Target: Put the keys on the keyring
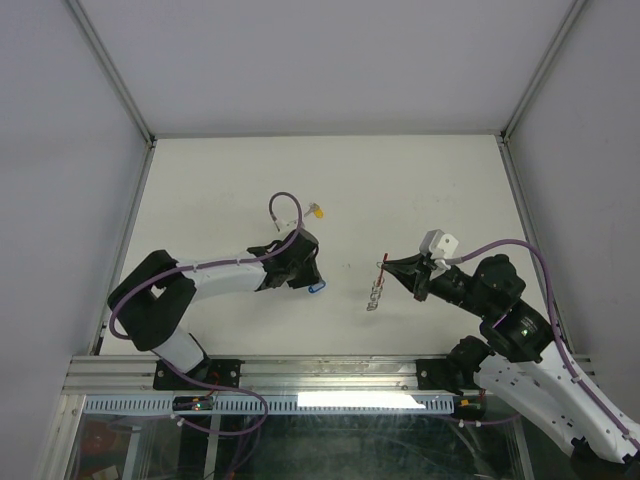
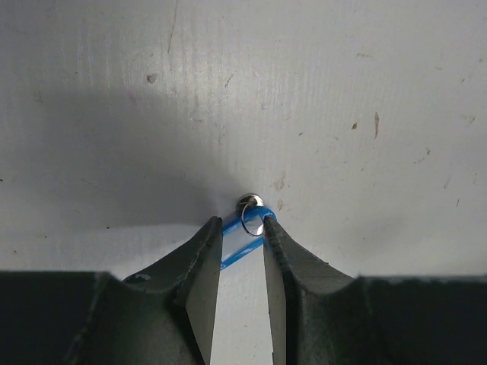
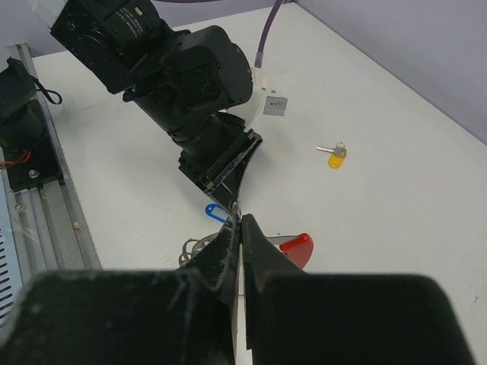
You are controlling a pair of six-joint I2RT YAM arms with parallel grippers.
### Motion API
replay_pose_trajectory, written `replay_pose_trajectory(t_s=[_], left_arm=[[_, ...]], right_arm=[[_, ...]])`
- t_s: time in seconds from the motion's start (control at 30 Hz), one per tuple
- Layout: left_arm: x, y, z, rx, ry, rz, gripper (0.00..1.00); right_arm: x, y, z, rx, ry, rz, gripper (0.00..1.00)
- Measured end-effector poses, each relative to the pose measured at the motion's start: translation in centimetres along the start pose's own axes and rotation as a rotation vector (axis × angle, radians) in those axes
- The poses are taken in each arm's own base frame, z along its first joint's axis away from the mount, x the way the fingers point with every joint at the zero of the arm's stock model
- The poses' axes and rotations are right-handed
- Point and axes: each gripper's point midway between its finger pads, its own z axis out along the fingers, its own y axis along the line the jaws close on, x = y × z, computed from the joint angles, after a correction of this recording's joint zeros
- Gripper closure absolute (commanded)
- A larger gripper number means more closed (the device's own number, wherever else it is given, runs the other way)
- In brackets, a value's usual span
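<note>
Nearest the lens, the right claw is clamping shut on the keyring, right of centre. The red tab is sticking out to one side and the short chain is dangling free. I judge that this is presenting the ring as a steady target.

Left of centre, the left claw is standing low over the blue key. Its fingers are straddling the plastic head, still part open, apparently to lift it for threading. The yellow key is lying untouched farther back, well apart from both claws.

The table is showing a matt white top with small scuffs and specks. Plain pale walls are enclosing it on the left, far and right sides.
</note>
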Motion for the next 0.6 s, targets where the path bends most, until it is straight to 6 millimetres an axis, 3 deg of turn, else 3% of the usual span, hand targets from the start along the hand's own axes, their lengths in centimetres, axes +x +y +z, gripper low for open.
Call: replay_pose_trajectory(t_s=[0.33,0.47,0.6], left_arm=[[-1.3,-1.5,-0.2,0.022,-0.016,0.067,0.64],[-2.0,-2.3,-0.6,0.029,-0.027,0.100,0.49],[-1.8,-1.8,-0.7,-0.009,-0.027,0.126,0.41]], right_arm=[[-0.1,0.0,-0.1,0.002,-0.004,-0.001,1.00],[-0.2,0.0,-0.2,0.003,-0.011,-0.004,1.00],[-0.2,0.0,-0.2,0.004,-0.010,-0.004,1.00]])
